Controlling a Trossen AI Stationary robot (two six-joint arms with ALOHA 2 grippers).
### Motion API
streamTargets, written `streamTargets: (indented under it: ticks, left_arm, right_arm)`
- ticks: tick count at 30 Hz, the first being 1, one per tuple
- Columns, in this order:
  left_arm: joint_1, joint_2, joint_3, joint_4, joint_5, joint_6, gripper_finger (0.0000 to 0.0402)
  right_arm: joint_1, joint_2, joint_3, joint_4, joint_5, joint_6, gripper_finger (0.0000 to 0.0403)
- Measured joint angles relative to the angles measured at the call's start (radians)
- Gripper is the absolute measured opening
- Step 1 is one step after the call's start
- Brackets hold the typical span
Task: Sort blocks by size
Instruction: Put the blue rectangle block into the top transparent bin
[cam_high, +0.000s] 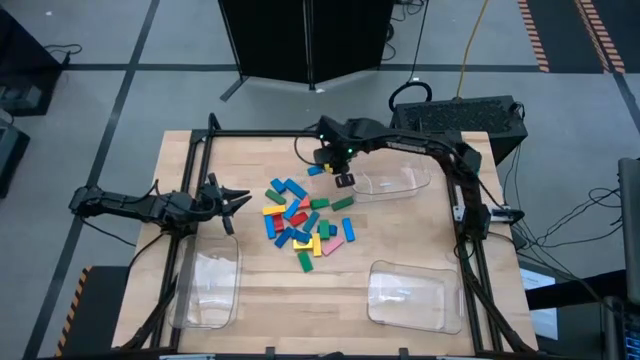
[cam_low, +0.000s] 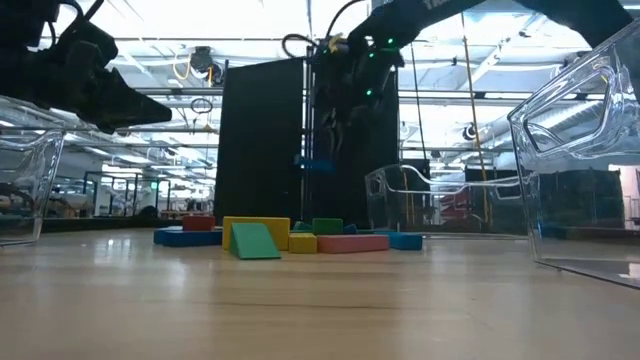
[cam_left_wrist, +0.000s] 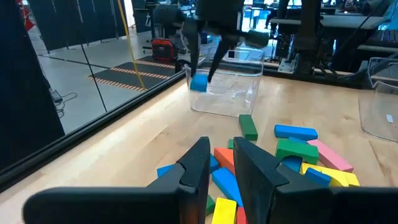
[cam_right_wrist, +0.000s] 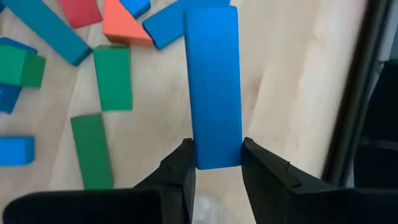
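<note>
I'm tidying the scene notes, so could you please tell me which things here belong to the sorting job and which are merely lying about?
Belonging to the job:
- pile of blocks
- blue block held by the right gripper
- three clear trays, where blocks probably go

Lying about:
- black case beyond the table
- left gripper, waiting beside the pile

Loose heap of small blocks (cam_high: 300, 222) mid-table, one lifted clear.
Blue, green, red, yellow and pink bricks of mixed lengths, lying flat, many touching or overlapping; one long blue block (cam_right_wrist: 214, 87) raised off the table, beyond the heap's far edge.
</note>
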Motion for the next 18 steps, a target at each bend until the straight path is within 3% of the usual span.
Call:
streamTargets:
  ticks: [18]
  left_arm:
    - [0.000, 0.000, 0.000, -0.060, 0.000, -0.053, 0.0075]
  right_arm:
    - [-0.098, -0.222, 0.000, -0.320, 0.004, 0.193, 0.0098]
